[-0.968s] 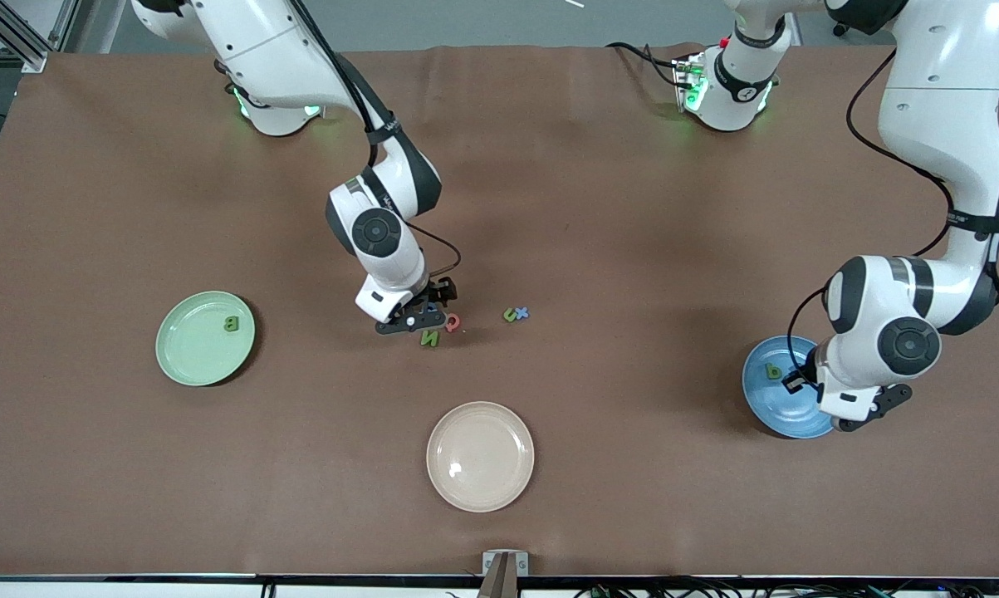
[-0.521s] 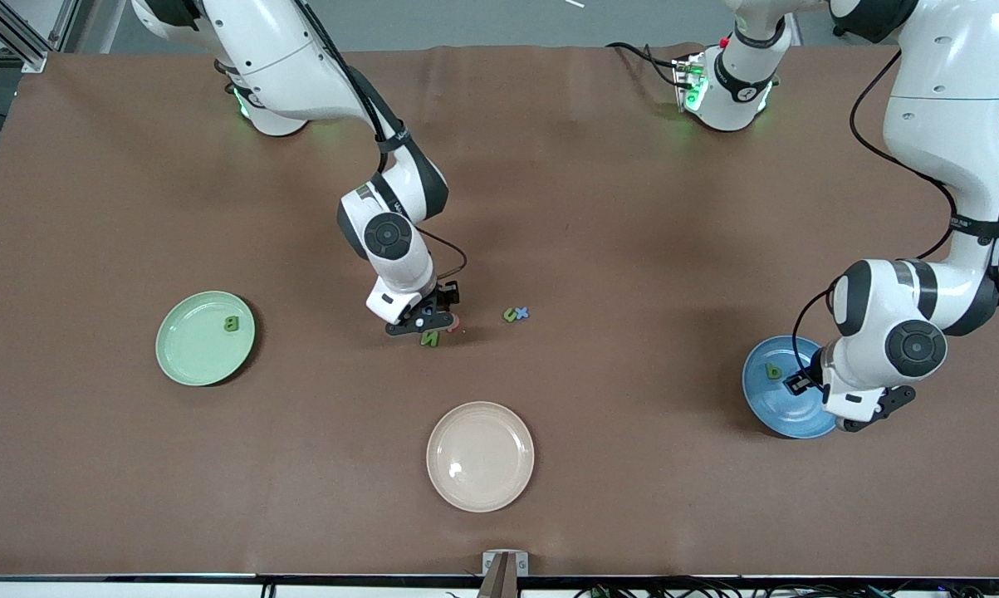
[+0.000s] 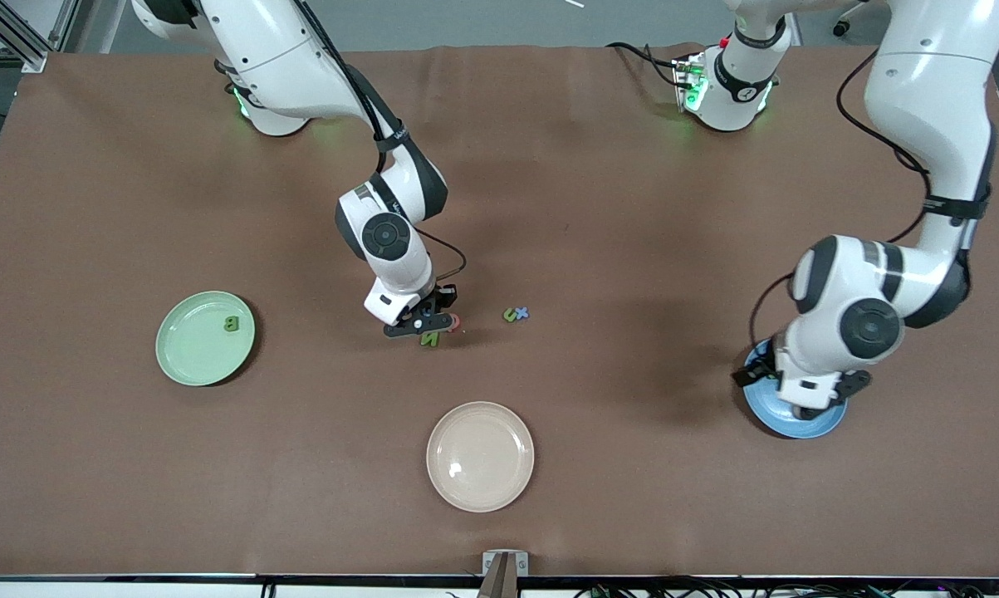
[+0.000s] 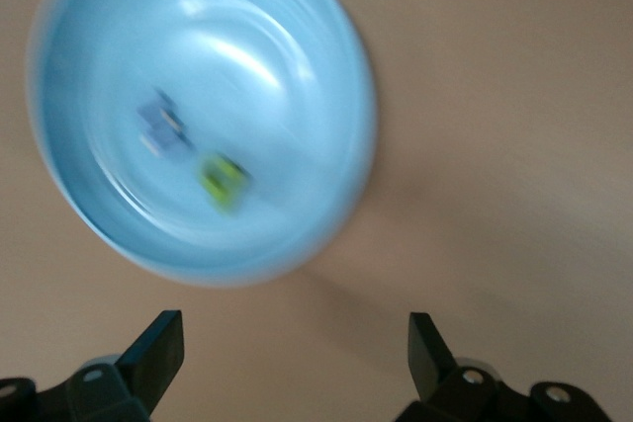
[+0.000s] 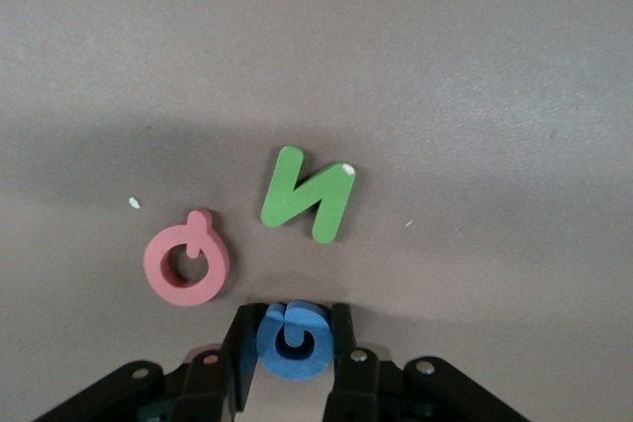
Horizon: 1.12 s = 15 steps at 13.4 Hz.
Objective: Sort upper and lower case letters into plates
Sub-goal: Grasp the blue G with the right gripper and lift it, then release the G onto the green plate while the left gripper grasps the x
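Note:
My right gripper [image 3: 423,321] is low at the table in the letter cluster and is shut on the blue G [image 5: 294,340]. The pink-red Q [image 5: 186,264] and the green N [image 5: 309,195] lie flat just past its fingertips; the N [image 3: 429,339] also shows in the front view. The green u [image 3: 510,315] and the blue x [image 3: 522,312] lie together toward the left arm's end. The green B [image 3: 231,324] lies in the mint plate [image 3: 185,357]. My left gripper [image 4: 292,363] is open and empty, above the table at the blue plate's [image 4: 326,66] rim. A blurred blue letter [image 4: 163,128] and a green letter [image 4: 223,180] lie in that plate.
A cream-beige plate [image 3: 480,456] with nothing in it sits nearest the front camera, midway along the table. My left arm's wrist hides most of the blue plate [image 3: 823,422] in the front view. The brown table [image 3: 632,208] is bare toward the robots' bases.
My left arm swung off the middle of the blue plate toward the right arm's end and now hides the plate's letters in the front view. My right gripper shifted slightly onto the blue G.

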Motion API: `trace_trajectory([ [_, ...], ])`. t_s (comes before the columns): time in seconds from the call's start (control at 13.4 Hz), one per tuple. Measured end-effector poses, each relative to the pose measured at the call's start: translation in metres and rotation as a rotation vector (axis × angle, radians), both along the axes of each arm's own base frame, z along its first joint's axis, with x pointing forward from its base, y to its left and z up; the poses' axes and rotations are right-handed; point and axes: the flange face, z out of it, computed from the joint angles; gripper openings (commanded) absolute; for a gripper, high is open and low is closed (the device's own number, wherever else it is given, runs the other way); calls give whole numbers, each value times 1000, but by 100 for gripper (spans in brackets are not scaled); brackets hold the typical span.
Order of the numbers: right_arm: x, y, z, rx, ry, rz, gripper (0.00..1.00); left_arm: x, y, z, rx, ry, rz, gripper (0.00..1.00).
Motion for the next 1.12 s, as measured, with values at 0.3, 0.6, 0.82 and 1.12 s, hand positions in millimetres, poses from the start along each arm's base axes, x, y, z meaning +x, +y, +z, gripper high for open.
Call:
trace_trajectory([
  [0.3, 24, -36, 59, -36, 67, -14, 9, -41, -127, 13, -62, 4, 116, 100],
  [0.6, 49, -138, 146, -37, 99, 41, 9, -84, -212, -9, -49, 20, 300, 100],
  [0.82, 52, -228, 153, -25, 111, 105, 10, -112, -264, -39, -72, 23, 456, 98],
  [1.12, 52, -347, 129, 1, 113, 218, 11, -145, -313, -77, -86, 6, 620, 91],
])
